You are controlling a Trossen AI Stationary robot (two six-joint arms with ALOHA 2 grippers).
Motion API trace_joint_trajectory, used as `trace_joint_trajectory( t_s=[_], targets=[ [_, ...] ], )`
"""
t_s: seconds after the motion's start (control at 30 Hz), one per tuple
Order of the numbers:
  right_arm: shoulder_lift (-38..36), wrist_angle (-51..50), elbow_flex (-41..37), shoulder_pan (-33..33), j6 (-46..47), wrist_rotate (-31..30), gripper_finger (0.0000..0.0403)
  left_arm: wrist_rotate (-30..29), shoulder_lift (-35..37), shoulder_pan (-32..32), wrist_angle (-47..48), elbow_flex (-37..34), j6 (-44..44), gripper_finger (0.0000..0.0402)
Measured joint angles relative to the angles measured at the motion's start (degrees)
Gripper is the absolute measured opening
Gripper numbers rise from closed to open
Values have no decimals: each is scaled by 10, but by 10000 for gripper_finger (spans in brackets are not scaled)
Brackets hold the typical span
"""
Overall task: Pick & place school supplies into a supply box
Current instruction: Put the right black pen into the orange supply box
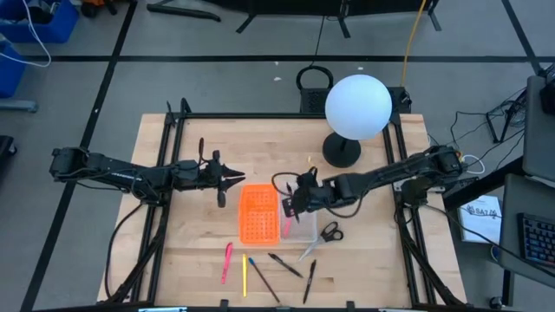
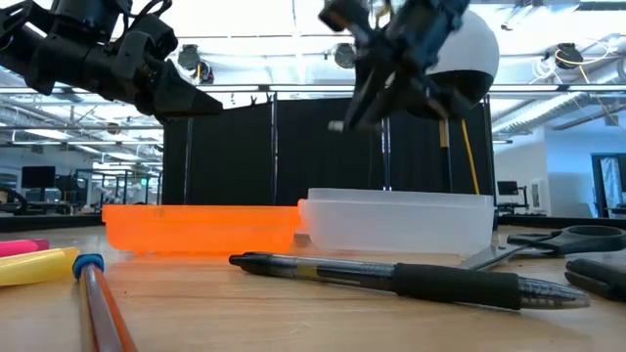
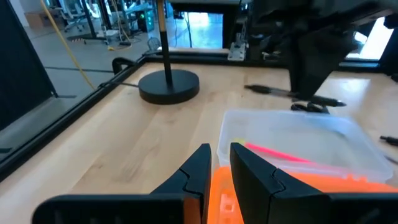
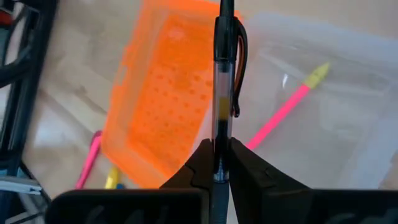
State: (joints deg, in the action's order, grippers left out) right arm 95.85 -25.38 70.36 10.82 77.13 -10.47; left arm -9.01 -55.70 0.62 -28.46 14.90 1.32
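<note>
Wooden surface (image 1: 191, 243) still carries several pens and scissors (image 1: 325, 234), one pink pencil (image 4: 283, 112) lies in the supply box (image 1: 302, 227), and the right fingers (image 4: 217, 163) clench a dark pen (image 4: 222, 81) above it, the left fingers (image 3: 219, 163) nearly closed, empty.

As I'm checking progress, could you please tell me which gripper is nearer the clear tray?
Right. The right gripper, shut on a dark pen, hangs over the clear tray; the left gripper waits beyond the orange lid.

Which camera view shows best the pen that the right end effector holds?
The right wrist view: the pen fills the frame, clamped by the right end effector, above the supply box. The high view shows it tiny; the low view only a blurred stub; the left wrist view shows it from farther off.
</note>
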Motion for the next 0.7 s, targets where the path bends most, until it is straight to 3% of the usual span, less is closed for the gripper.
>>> trace_joint_trajectory(
  t_s=[0.2, 0.7],
  targets=[
    [0, 99, -84, -10, 42, 33, 20, 0, 0, 0, 8, 0, 3, 67],
    [7, 104, -129, -19, 64, 18, 20, 0, 0, 0, 9, 0, 6, 67]
  ],
)
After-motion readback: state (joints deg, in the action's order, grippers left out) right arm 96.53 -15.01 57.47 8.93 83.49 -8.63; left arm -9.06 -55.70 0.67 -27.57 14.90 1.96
